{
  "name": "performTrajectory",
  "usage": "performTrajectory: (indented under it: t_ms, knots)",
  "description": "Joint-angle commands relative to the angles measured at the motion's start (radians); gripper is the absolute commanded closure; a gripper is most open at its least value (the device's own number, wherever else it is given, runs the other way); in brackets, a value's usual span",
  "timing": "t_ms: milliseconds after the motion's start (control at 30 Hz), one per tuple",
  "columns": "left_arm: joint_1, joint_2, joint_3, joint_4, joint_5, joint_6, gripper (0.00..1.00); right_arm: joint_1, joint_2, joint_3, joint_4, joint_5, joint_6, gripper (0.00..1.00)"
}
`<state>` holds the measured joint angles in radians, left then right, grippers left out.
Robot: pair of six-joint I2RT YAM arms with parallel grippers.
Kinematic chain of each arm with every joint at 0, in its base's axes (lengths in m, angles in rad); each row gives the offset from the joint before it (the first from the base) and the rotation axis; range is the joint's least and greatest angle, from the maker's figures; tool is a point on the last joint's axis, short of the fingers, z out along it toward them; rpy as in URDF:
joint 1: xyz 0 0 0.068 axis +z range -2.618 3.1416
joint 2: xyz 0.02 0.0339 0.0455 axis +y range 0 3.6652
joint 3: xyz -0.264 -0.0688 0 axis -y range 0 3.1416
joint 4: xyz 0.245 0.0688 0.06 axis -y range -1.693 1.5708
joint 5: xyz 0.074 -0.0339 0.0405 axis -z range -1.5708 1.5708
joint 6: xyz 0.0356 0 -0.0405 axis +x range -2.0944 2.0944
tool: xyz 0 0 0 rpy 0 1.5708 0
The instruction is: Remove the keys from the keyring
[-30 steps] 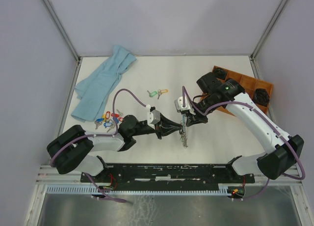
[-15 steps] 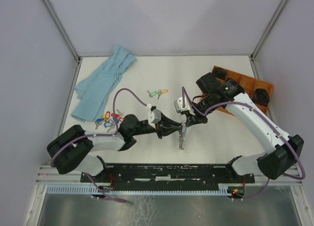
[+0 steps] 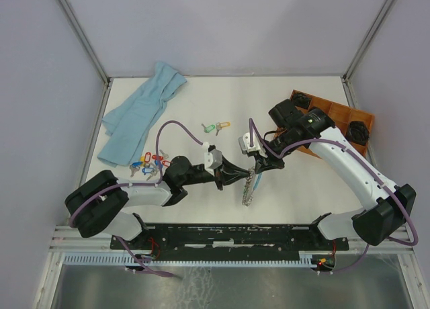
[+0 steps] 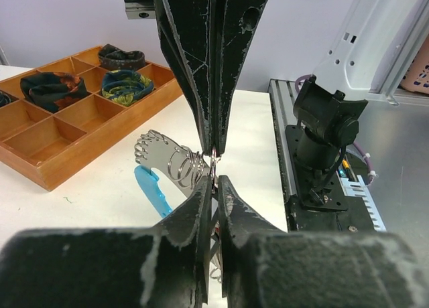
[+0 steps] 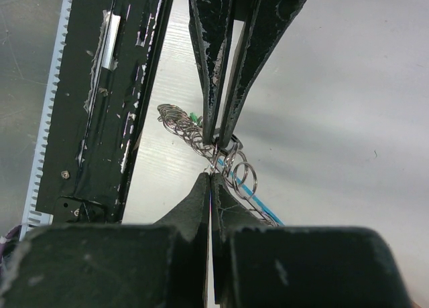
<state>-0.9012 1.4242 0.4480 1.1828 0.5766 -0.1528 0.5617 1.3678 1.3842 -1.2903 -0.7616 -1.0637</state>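
Top view: left gripper (image 3: 246,173) and right gripper (image 3: 256,169) meet tip to tip over the middle of the worktop (image 3: 302,188). The keyring (image 3: 249,190) hangs right under the meeting point with its light blue stretch in the upper part; can't tell if the lower end touches the worktop. Loose keys (image 3: 149,164) with red and blue tags lie well behind the left gripper, beside its arm. Two tagged keys (image 3: 216,127), green and yellow, sit on the far side of the left gripper, apart from it. A blue cloth (image 3: 140,115) is far off to its left, and a wooden tray (image 3: 334,114) is behind the right gripper's wrist. Left wrist view: the left gripper (image 4: 214,183) is narrow, with only a thin gap between its fingers and a wire ring of the keyring (image 4: 179,165) pinched at the tips. The right gripper (image 4: 213,149) comes down from above, closed on the same ring bunch and almost touching the left tips. Wire rings curve just left of the tips, with the blue stretch below them. Right wrist view: the right gripper (image 5: 210,177) has its fingers pressed together, nipping ring wire at the very tip. The left gripper (image 5: 218,139) comes from above, also narrow on the rings. The keyring (image 5: 191,130) coils to the left of the tips, blue stretch to the right and lower, with a small green bit on the far coil.
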Motion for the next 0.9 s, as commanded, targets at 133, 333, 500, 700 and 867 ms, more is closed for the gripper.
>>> performTrajectory:
  t_ms: [133,333,500,700,867]
  knots:
    - [-0.007,-0.001,0.04,0.017,-0.017,0.016,0.97,0.006,-0.028,0.008,0.026,-0.038,0.007,0.99]
    - [-0.008,-0.025,0.02,-0.006,-0.047,-0.017,0.97,-0.002,-0.036,0.023,0.009,-0.058,0.001,0.99]
    - [-0.004,-0.055,0.013,-0.056,-0.097,-0.095,0.97,-0.035,-0.049,0.029,0.006,-0.102,0.002,0.99]
    - [0.0,-0.062,-0.016,-0.017,-0.13,-0.223,0.97,-0.082,-0.072,-0.014,0.09,-0.181,0.086,0.99]
    - [0.002,-0.066,-0.027,-0.007,-0.17,-0.275,0.97,-0.115,-0.082,-0.073,0.203,-0.286,0.178,0.99]
